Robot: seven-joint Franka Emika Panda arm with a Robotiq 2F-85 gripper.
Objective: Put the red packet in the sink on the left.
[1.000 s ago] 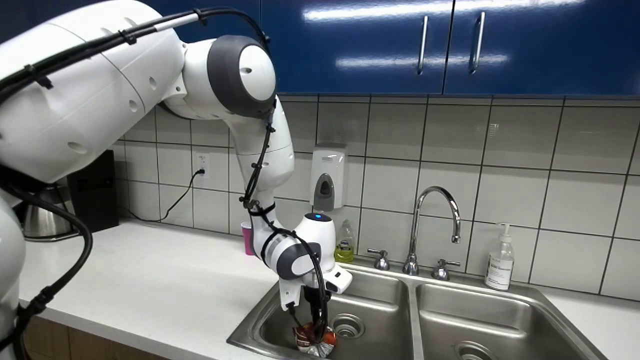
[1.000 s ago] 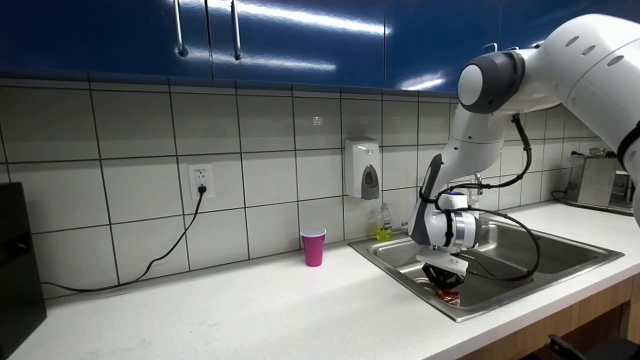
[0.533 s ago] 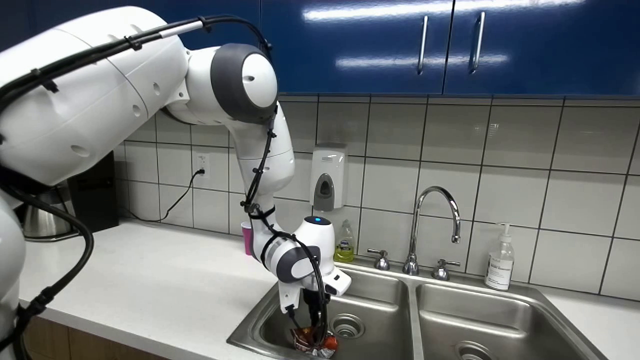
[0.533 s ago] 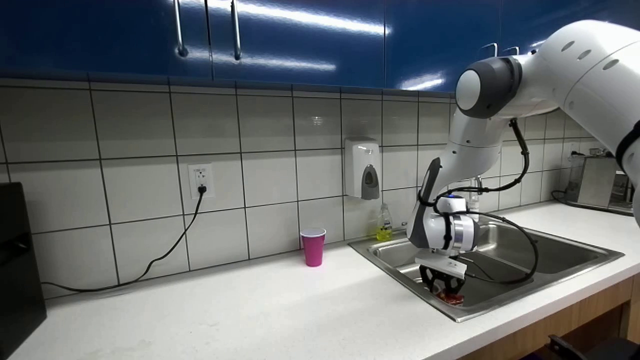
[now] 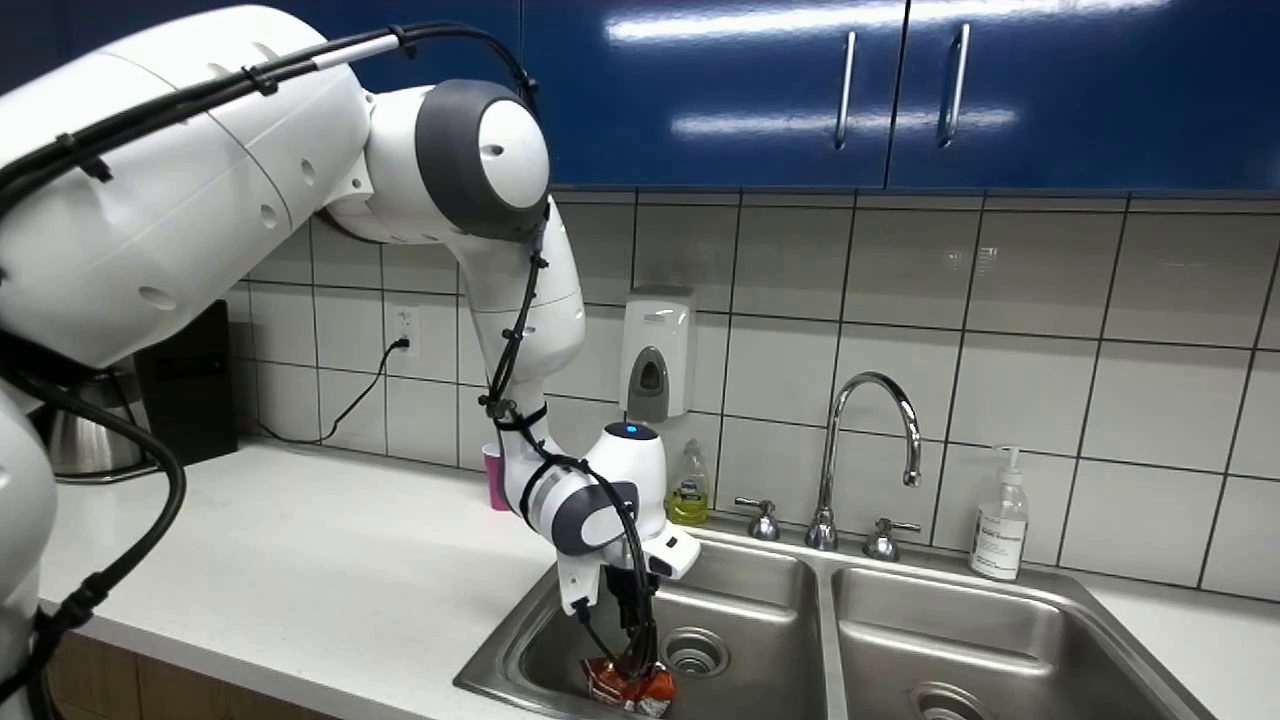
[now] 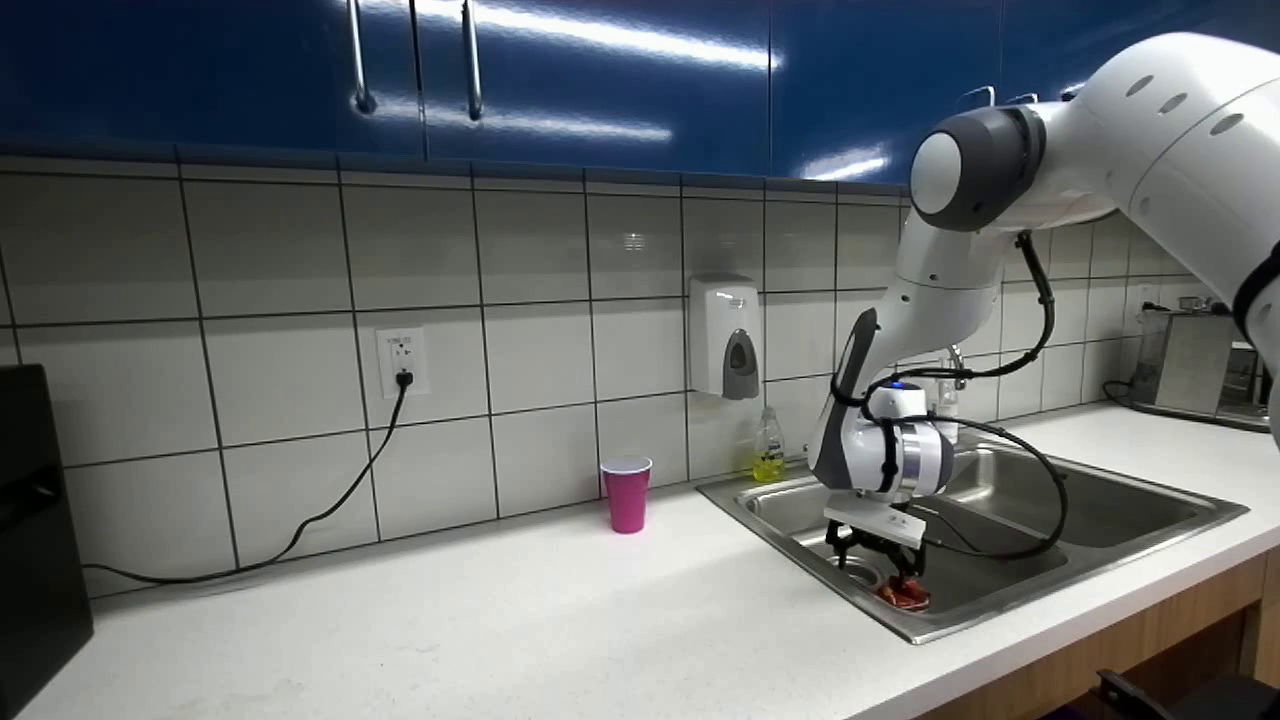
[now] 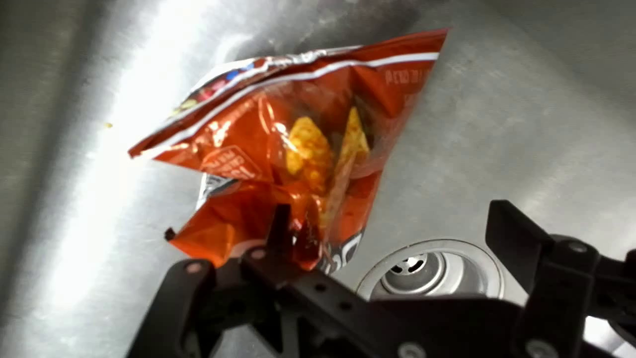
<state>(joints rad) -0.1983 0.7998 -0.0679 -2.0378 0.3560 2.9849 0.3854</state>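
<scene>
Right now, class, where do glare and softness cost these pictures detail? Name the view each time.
Wrist view: white glare washes out a band of the steel sink basin at picture left, and small print on the red chip packet looks soft; both exterior views: long streaks of reflected light cross the glossy blue cabinet doors.

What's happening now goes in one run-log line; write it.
red packet: in left basin, beside drain | gripper: open | one finger: overlaps packet in wrist view, contact unclear
</scene>
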